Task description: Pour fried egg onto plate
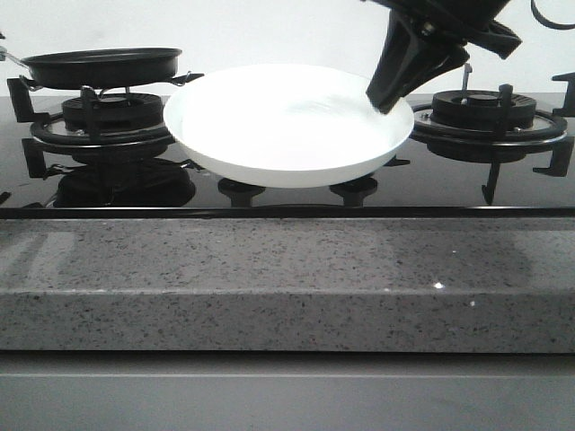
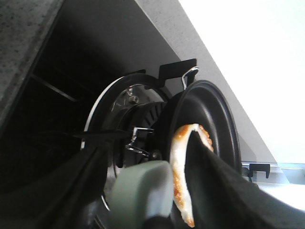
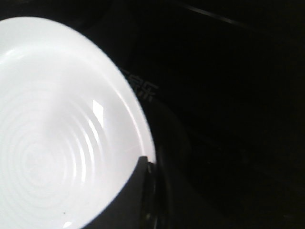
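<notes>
Over the left burner, the left gripper (image 2: 157, 210) is clamped on the black frying pan (image 1: 101, 65) holding the floppy orange-edged fried egg (image 2: 183, 171). At centre, the right gripper (image 1: 395, 90) pinches the glossy white round plate (image 1: 287, 126)'s rim. Pan and plate sit apart, so a premature tilt could drop the egg onto the stove. In the front view the left gripper is cut off.
</notes>
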